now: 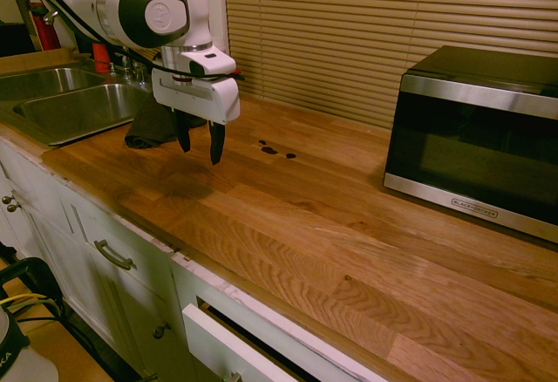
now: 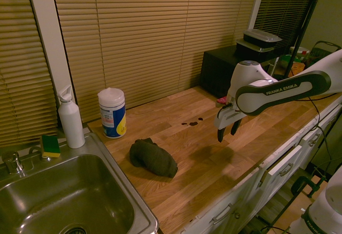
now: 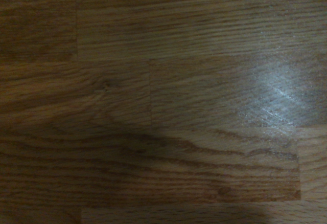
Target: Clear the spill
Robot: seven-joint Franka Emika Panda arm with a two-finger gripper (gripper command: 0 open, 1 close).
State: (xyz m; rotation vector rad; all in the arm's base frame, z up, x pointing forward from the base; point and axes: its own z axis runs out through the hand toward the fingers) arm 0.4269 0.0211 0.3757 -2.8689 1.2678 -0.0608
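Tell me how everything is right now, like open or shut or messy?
Gripper: open, holding nothing.
Spill: not wiped up, dark blotches on the wood.
Cloth: bunched up, lying on the counter.
Drawer: partly open.
Microwave: door shut.
Wipes tub: upright.
White bottle: upright.

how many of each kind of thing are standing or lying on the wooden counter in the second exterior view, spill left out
Crumpled dark grey cloth rag: 1
White cylindrical wipes tub with blue-yellow label: 1
Black boxy microwave: 1
Total: 3
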